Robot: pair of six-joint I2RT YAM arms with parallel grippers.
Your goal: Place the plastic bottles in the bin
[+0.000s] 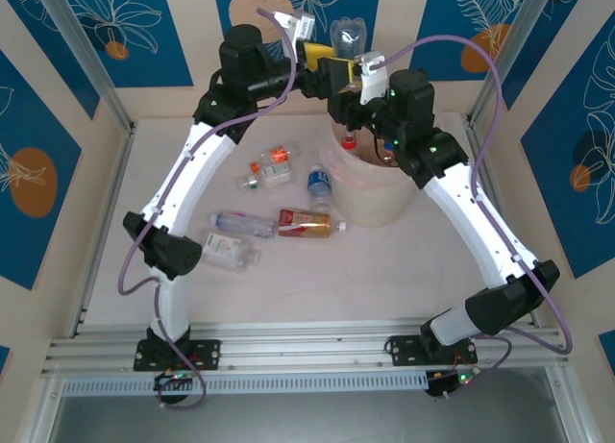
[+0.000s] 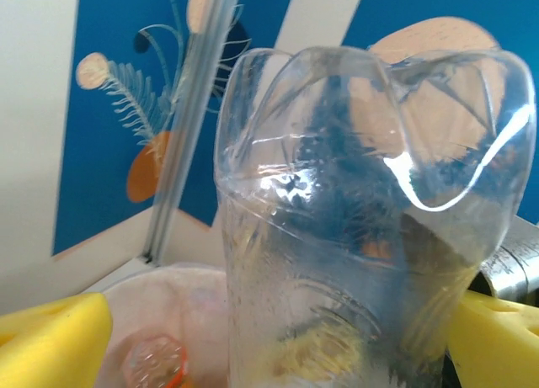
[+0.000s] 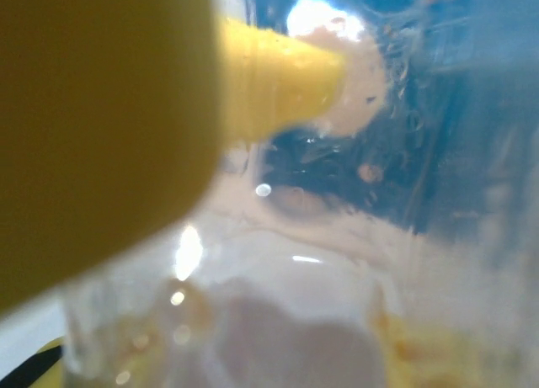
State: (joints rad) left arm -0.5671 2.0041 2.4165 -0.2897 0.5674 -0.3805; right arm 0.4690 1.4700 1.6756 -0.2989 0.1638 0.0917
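Bottle (image 1: 348,35), clear and base up, is held in the air over the bin (image 1: 375,203). Right gripper (image 1: 344,75) is closed on it. Left gripper (image 2: 274,346) gapes wide, its fingers (image 2: 50,337) apart from the bottle's sides. Other bottles (image 1: 309,222) lie on the table (image 1: 192,164), left of the bin.

Blurred clear bottle (image 3: 379,194) in right wrist view, bottom-cropped in left; bin (image 1: 375,208) partly behind arms (image 1: 471,212).
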